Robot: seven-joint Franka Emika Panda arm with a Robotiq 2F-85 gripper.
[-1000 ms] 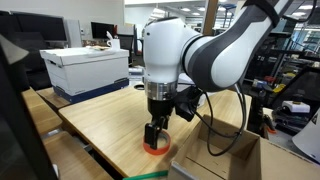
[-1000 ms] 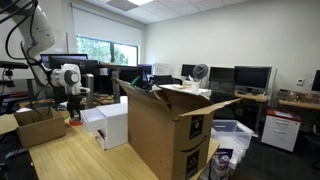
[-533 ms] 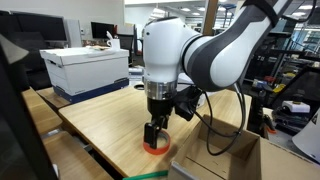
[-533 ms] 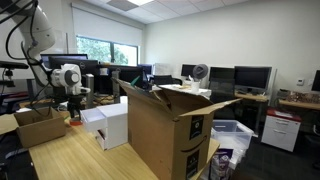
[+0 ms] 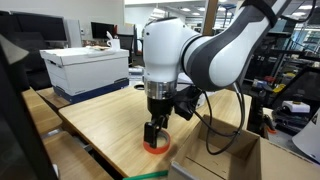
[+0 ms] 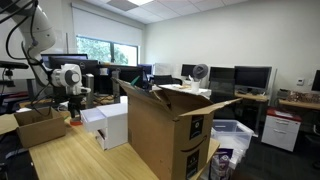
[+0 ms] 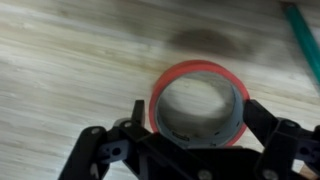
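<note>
I hold the end effector spread astride the red tape roll; lying flat on the table keeps its wall graspable.

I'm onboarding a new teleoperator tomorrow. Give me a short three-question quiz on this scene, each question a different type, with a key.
1. True or false: the gripper is shut on the red tape roll.
2. The roll lies on: A) the wooden table, B) a metal tray, C) a blue cloth.
3. Fill in: the thin stick near the roll in the wrist view is ____.
Key: 1 false, the jaws stand open either side of the roll; 2 A; 3 green.
</note>
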